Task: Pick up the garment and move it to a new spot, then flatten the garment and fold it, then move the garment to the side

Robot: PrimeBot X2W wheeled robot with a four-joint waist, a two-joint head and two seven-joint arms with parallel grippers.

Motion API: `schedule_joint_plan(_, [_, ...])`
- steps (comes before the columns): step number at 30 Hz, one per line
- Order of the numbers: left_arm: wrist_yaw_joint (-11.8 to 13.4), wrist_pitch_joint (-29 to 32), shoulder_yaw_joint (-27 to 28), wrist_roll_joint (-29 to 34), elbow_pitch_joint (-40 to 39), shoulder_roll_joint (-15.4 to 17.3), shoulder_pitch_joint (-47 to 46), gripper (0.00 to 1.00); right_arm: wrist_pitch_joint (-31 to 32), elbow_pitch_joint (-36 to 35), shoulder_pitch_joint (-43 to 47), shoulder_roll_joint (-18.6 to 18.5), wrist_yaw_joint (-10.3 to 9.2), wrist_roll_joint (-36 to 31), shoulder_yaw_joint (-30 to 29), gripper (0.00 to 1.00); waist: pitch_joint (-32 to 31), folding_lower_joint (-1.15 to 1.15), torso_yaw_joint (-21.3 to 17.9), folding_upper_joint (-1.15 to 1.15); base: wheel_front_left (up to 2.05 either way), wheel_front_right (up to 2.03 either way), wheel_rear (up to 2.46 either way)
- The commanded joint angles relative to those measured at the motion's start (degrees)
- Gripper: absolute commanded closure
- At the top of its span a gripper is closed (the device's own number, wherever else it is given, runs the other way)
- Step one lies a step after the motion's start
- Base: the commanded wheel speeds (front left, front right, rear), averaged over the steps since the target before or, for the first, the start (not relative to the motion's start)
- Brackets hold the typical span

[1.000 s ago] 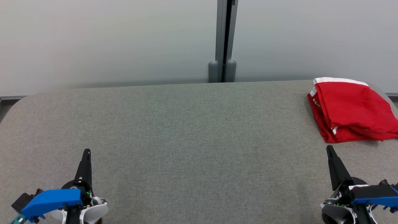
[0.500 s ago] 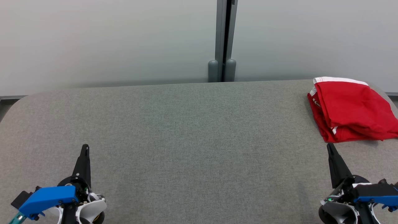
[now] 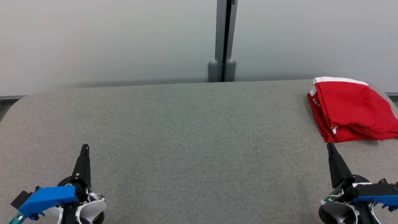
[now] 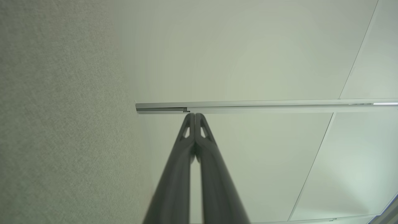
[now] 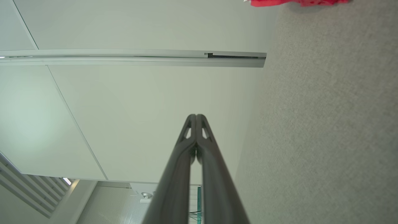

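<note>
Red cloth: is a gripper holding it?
No, the red cloth lies on the table, apart from the shut left gripper and right gripper.

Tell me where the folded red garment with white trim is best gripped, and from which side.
Probably the near corner of the folded red garment with white trim, where its layered edges meet. Come from the robot's side, low along the grey fabric table: the shut right gripper sits just short of that corner and must open first.
</note>
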Motion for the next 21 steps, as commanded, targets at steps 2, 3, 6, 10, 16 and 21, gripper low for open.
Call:
schedule_joint_plan(2, [-0.24,0.28,0.12,-0.11,-0.24,-0.10,-0.60,1.00,0.17,0.08,-0.64,-0.41,0.02,0.14,-0.16,1.00,0.00,0.01,0.00,0.00,0.00,0.00,0.00])
schedule_joint_plan(3, [-0.24,0.28,0.12,-0.12,-0.24,-0.10,-0.60,1.00,0.17,0.08,-0.64,-0.41,0.02,0.14,-0.16,1.00,0.00,0.01,0.00,0.00,0.00,0.00,0.00])
schedule_joint_plan(6, [-0.24,0.28,0.11,-0.12,-0.24,-0.09,-0.60,1.00,0.17,0.08,-0.64,-0.41,0.02,0.14,-0.16,1.00,0.00,0.01,0.00,0.00,0.00,0.00,0.00])
schedule_joint_plan(10, [-0.24,0.28,0.11,-0.12,-0.24,-0.09,-0.60,1.00,0.17,0.08,-0.64,-0.41,0.02,0.15,-0.16,1.00,0.00,0.01,0.00,0.00,0.00,0.00,0.00])
schedule_joint_plan(16, [-0.24,0.27,0.11,-0.12,-0.24,-0.09,-0.60,1.00,0.17,0.08,-0.64,-0.41,0.02,0.15,-0.16,1.00,0.00,0.01,0.00,0.00,0.00,0.00,0.00])
schedule_joint_plan(21, [-0.24,0.27,0.11,-0.12,-0.24,-0.09,-0.60,1.00,0.16,0.08,-0.63,-0.41,0.02,0.15,-0.15,1.00,0.00,0.01,0.00,0.00,0.00,0.00,0.00])
